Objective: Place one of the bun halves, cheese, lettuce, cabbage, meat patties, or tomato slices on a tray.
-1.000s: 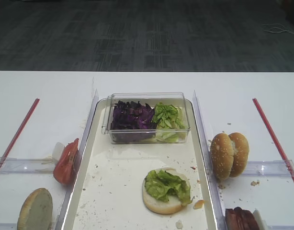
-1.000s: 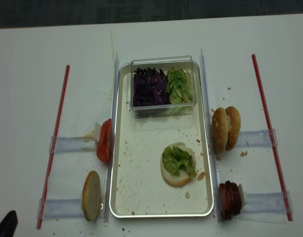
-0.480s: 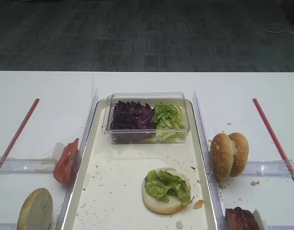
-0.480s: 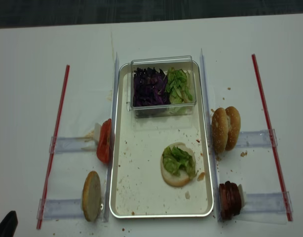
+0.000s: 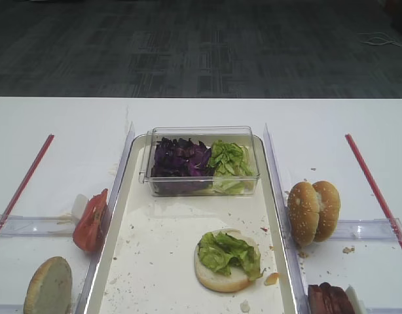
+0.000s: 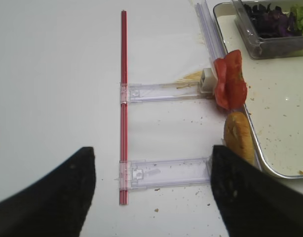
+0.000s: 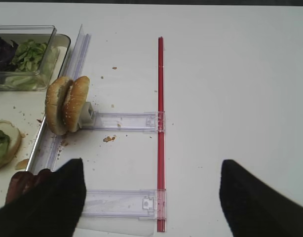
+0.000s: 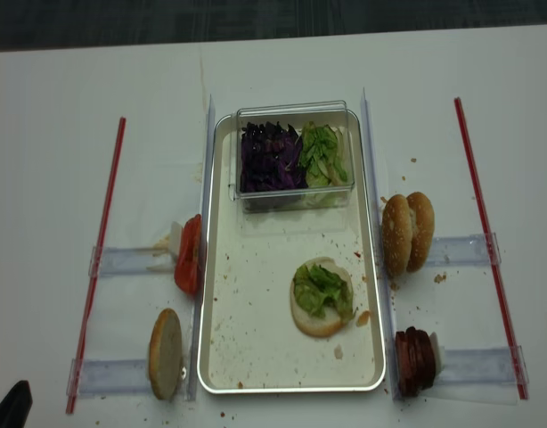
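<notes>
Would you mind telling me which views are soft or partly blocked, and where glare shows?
Left wrist view: dark blurred left gripper fingers fill the lower corners. Right wrist view: likewise the right gripper fingers, standing wide apart. Realsense high view: softer, slightly hazy overall. Exterior high view: sharpest, with faint sheen on the long shiny metal tray floor.

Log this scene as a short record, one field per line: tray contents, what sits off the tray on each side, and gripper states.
tray: holds a bun half topped with lettuce, plus a clear tub
tub contents: purple cabbage left, green leaves right
left of tray: tomato slices; bun half on edge
right of tray: two sesame bun halves on edge; meat patties
left gripper: open, empty
right gripper: open, empty
</notes>
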